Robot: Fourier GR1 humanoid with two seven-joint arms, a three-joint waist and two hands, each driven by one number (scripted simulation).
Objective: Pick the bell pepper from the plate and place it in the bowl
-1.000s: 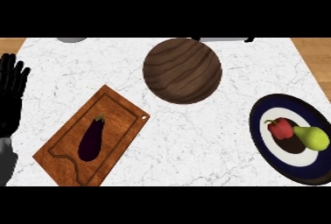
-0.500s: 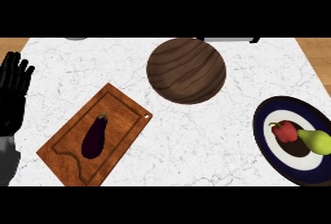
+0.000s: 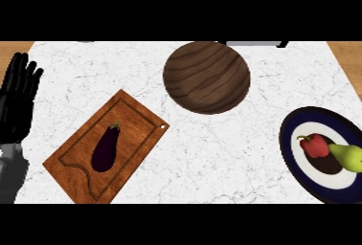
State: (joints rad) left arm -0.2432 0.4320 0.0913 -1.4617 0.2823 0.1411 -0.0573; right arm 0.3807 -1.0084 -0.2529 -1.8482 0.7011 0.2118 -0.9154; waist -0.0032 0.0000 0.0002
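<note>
Red bell pepper (image 3: pixel 315 145) (stem up-left), diagonal axis

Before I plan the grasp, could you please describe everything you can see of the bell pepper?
The bell pepper is red and glossy, with a short green stem at its upper left end. It lies on its side on the dark-rimmed plate, at the right of the counter. A green pear lies beside it on its right, apparently touching it. The plate's dark brown centre shows just below it. No hand is near it.
</note>
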